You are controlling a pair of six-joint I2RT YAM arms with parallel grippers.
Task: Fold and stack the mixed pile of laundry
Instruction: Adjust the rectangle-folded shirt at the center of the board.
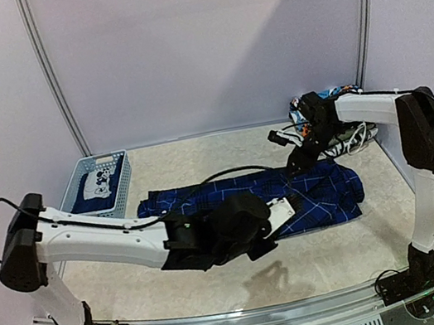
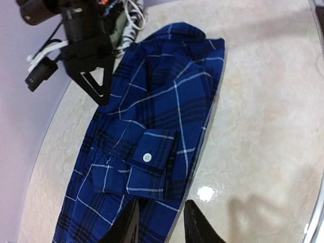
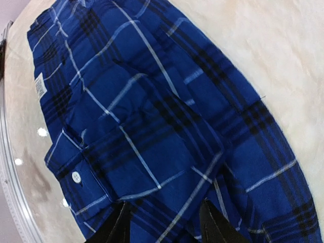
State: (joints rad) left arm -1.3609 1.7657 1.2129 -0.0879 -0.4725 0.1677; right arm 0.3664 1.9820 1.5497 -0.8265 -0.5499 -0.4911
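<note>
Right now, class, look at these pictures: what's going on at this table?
Two robot arms are working on a blue plaid shirt, which lies partly folded in the middle of the table. The left pincer and the right pincer both hang open just over the cloth, holding nothing. A navy T-shirt sits in the basket at the far left, and a heap of other clothes lies in the far right corner.

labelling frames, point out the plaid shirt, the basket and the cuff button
plaid shirt (image 1: pixel 323 194), top view, right half of cloth
basket (image 1: pixel 124 183), top view, right wall
cuff button (image 2: pixel 147 157), left wrist view, button centre
</note>
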